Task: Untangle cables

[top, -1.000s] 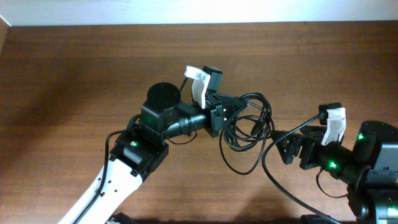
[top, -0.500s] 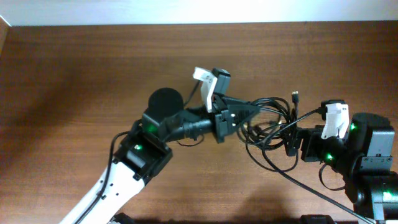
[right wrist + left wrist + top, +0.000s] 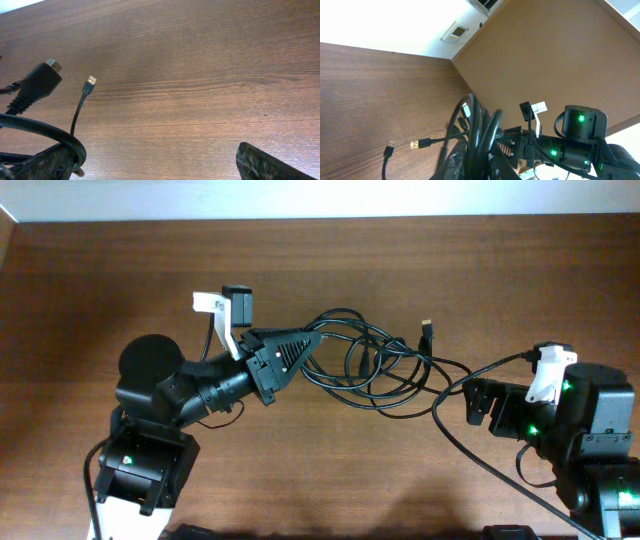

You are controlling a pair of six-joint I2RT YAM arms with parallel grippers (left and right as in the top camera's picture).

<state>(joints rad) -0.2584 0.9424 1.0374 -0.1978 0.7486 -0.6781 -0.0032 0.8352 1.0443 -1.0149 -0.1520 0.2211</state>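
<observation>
Overhead, the left gripper (image 3: 302, 346) is pinching the tangled thin black cables (image 3: 372, 370) in its jaws near the centre of the brown wooden bench (image 3: 90, 270); at four o'clock, the right gripper (image 3: 478, 402) is holding its jaws spread.

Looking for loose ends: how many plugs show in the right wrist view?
2: a thick plug at the left edge, a thin plug just right of it; others may be hidden.

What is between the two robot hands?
The tangled black cables lie between the left gripper, which pinches them, and the open right gripper. The overhead view shows it.
</observation>
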